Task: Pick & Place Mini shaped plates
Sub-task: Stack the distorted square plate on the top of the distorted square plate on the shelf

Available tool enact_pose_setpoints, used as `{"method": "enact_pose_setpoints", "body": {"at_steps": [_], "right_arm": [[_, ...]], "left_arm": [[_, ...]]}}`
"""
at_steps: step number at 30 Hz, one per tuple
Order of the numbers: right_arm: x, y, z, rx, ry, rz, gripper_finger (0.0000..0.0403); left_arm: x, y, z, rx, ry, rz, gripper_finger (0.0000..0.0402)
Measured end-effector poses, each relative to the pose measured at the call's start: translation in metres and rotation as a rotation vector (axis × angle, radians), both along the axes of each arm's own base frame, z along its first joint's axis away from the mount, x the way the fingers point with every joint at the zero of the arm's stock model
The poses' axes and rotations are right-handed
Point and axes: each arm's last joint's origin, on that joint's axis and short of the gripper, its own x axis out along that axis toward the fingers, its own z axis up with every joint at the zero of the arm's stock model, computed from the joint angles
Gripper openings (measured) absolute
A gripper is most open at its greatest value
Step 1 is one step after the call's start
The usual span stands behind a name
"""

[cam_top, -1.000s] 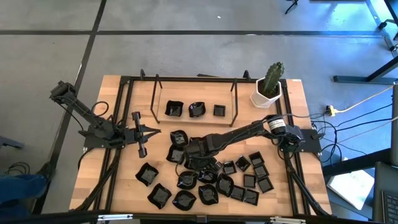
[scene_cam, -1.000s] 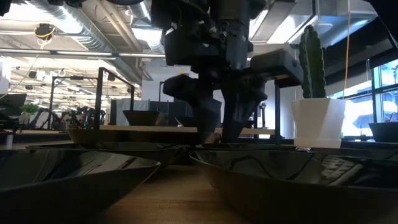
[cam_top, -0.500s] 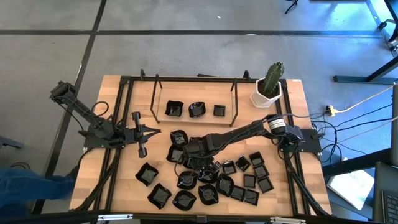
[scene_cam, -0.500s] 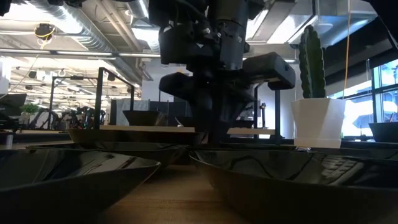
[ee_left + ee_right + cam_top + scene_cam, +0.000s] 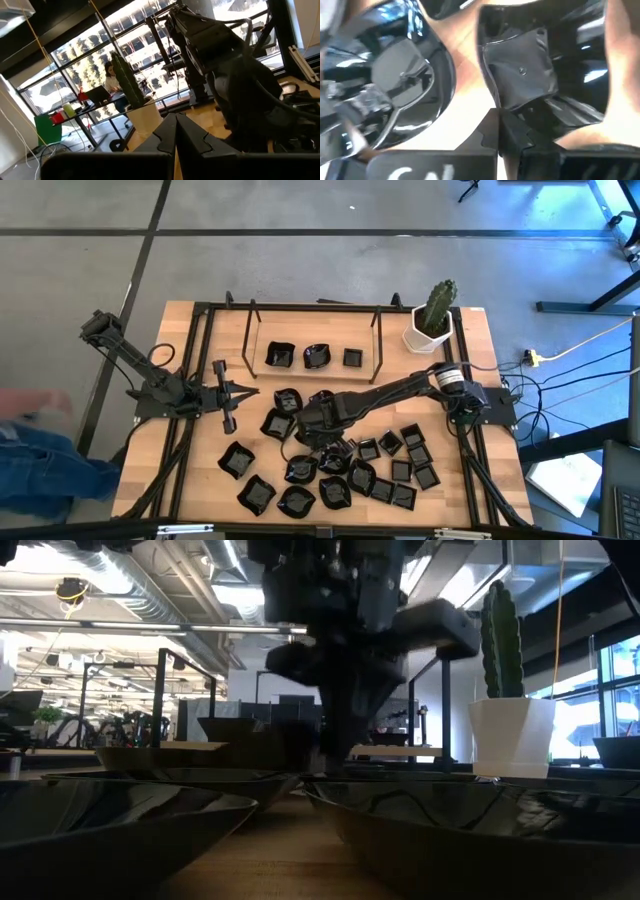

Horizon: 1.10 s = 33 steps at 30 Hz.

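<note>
About twenty mini shaped plates [image 5: 340,470] are spread across the front half of the wooden table [image 5: 470,345], and three further ones are set in a row on the raised tray [image 5: 258,360] at the back. The right gripper [image 5: 304,432] is lowered into the middle of the cluster, with its fingers [image 5: 512,132] pressed together. In the right wrist view a square black plate [image 5: 522,75] is seen just ahead of the fingertips and a rounded one [image 5: 395,85] off to one side; whether a rim is pinched between the tips cannot be told. In the low view the right gripper is seen coming down to a narrow point among the plates. The left gripper [image 5: 231,390] is held above the left part of the table, apart from the plates, its fingers [image 5: 175,135] closed against each other. A white pot with a cactus [image 5: 432,320] stands at the back right corner.

Compared with a second earlier, the right gripper's fingers, then seen spread apart in the low view, have been brought together; the arm itself is found in nearly the same place. The left arm is unchanged. A person [image 5: 35,455] has come into sight at the left edge of the high view.
</note>
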Motion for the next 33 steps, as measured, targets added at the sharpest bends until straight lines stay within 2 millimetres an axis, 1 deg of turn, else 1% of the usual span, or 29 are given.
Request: {"method": "enact_pose_setpoints", "body": {"at_steps": [9, 14, 17, 19, 22, 27, 30, 33], "right_arm": [[-0.015, -0.003, 0.037, 0.031, -0.041, -0.057, 0.0004], [-0.017, -0.005, 0.043, 0.035, -0.055, -0.062, 0.0003], [-0.020, -0.013, 0.048, 0.012, -0.054, -0.062, 0.0003], [-0.020, -0.025, 0.052, -0.010, -0.069, -0.083, 0.0002], [-0.017, -0.050, 0.058, -0.045, -0.108, -0.118, 0.0002], [-0.006, -0.091, 0.072, -0.090, -0.265, -0.169, 0.0001], [0.002, -0.115, 0.078, -0.099, -0.375, -0.263, 0.0001], [0.009, -0.133, 0.085, -0.082, -0.480, -0.369, 0.0001]], "left_arm": [[0.000, 0.000, 0.000, 0.001, 0.001, 0.000, 0.0003], [0.000, 0.000, 0.000, 0.001, 0.001, 0.000, 0.0003], [0.000, 0.000, 0.000, 0.001, 0.001, 0.000, 0.0003], [0.000, 0.000, 0.000, 0.001, 0.003, 0.001, 0.0003], [0.000, 0.000, -0.001, -0.002, 0.004, 0.000, 0.0003], [0.000, 0.000, 0.000, -0.004, 0.003, 0.000, 0.0003], [0.000, 0.000, 0.000, -0.001, 0.004, 0.003, 0.0003], [0.000, 0.000, 0.000, 0.003, 0.004, 0.003, 0.0003]]}}
